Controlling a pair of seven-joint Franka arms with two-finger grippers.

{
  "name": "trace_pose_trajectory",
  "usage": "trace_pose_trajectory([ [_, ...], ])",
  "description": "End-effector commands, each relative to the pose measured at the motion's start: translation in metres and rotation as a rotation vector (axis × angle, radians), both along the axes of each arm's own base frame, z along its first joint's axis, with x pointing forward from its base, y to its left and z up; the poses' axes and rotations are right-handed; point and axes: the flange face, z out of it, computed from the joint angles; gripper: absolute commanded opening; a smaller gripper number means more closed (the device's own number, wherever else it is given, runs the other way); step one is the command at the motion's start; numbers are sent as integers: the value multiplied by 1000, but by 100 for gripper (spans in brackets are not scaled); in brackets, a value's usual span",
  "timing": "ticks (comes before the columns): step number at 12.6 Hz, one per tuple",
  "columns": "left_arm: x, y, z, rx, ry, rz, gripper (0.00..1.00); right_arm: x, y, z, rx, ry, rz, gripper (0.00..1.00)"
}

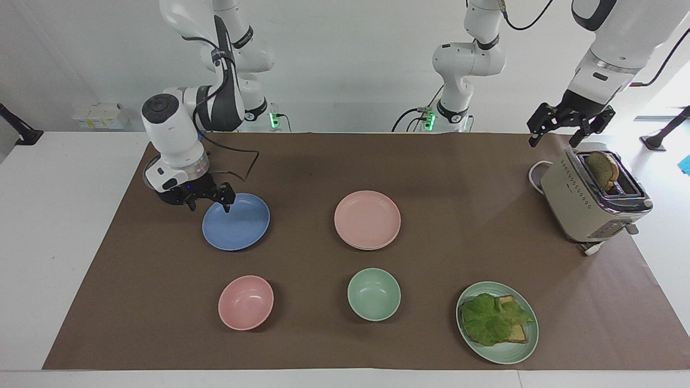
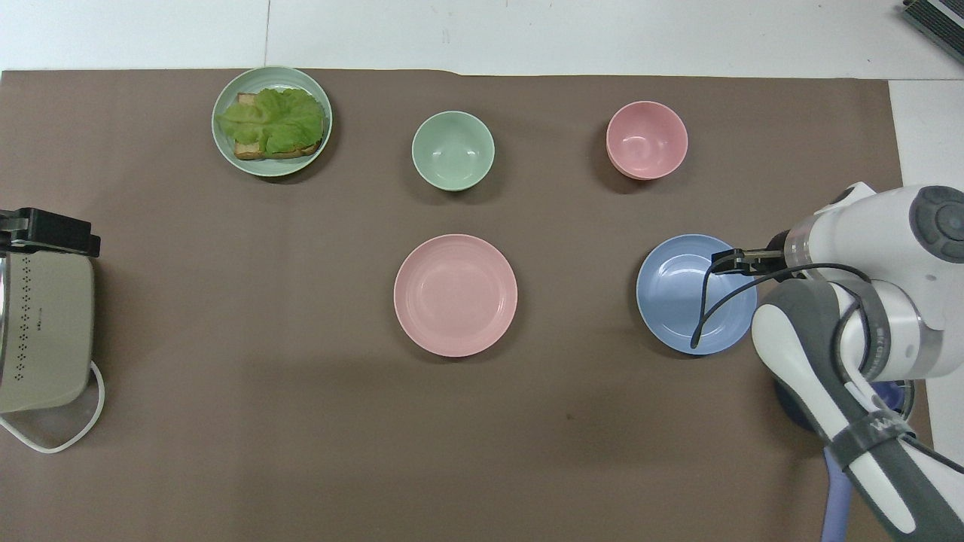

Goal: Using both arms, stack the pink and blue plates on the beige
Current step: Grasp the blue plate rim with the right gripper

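Your mat (image 1: 302, 161) gives open room around both plates; the pink plate (image 1: 367, 219) lies mid-mat, seemingly stacked on a beige rim, nearer the robots than the green bowl (image 1: 373, 294); the blue plate (image 1: 236, 221) lies apart, toward the right arm's end. The right gripper (image 1: 207, 202), jaws spread, comes down toward its rim, likely to pinch it; the left gripper (image 1: 565, 125), released, waits over the toaster (image 1: 590, 202).

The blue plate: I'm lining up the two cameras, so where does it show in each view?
Facing view: blue plate at middle left, right gripper open above its rim.
Overhead view: blue plate at middle right.
Shared landmark: the pink plate beside it, at centre in both.
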Motion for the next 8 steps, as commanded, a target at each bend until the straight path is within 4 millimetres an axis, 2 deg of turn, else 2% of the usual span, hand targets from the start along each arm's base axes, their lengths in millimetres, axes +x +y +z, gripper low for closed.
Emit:
trace_pose_trajectory([
  [1, -2, 3, 0, 19, 12, -6, 100, -1, -27, -18, 9, -20, 32, 100],
  [5, -2, 3, 0, 19, 12, -6, 100, -18, -58, -59, -3, -59, 103, 100],
  [6, -2, 3, 0, 19, 9, -6, 100, -21, -62, -68, -1, -46, 106, 96],
  [8, -2, 3, 0, 19, 12, -6, 100, -22, -63, -72, 13, -39, 96, 82],
])
